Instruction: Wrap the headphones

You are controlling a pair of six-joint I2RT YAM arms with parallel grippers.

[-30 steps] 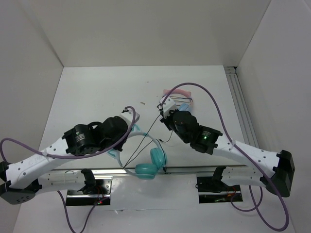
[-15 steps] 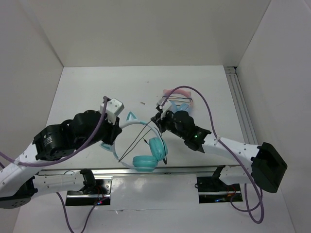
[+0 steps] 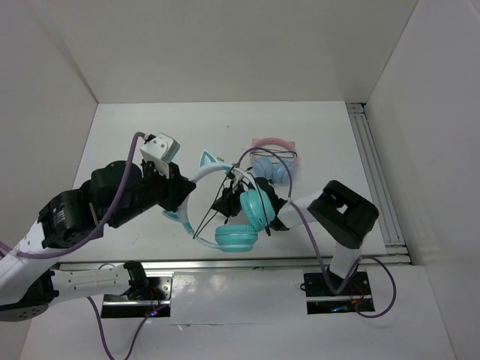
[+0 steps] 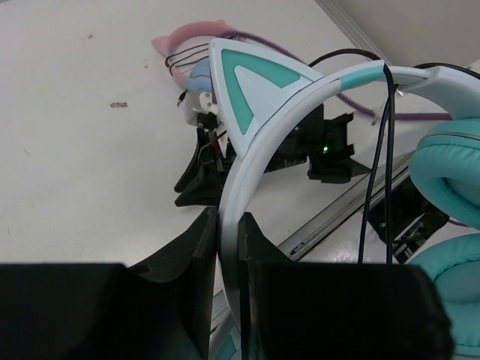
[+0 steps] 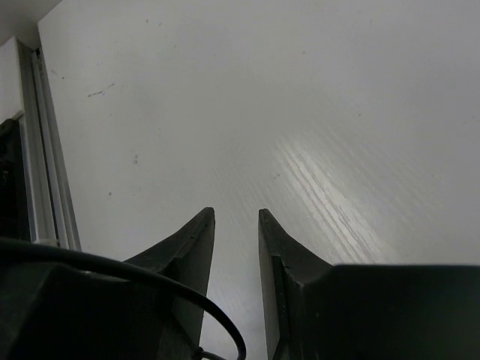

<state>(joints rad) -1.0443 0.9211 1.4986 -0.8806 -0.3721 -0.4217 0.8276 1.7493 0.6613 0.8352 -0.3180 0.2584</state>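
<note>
Clamping the white-and-teal headband of the headphones (image 4: 300, 97), left gripper (image 4: 229, 225) is squeezed tight on it; cups hang in the air well above the table (image 3: 135, 127); right gripper (image 5: 236, 225) well below them, jaws slightly apart, holding nothing; pink pair (image 3: 274, 144) behind.

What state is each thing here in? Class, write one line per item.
teal headphones: held by the headband
black cable: strung across the headband
pink headphones: lying on the table, untouched
left gripper: shut on the teal headband
right gripper: slightly open, empty
</note>
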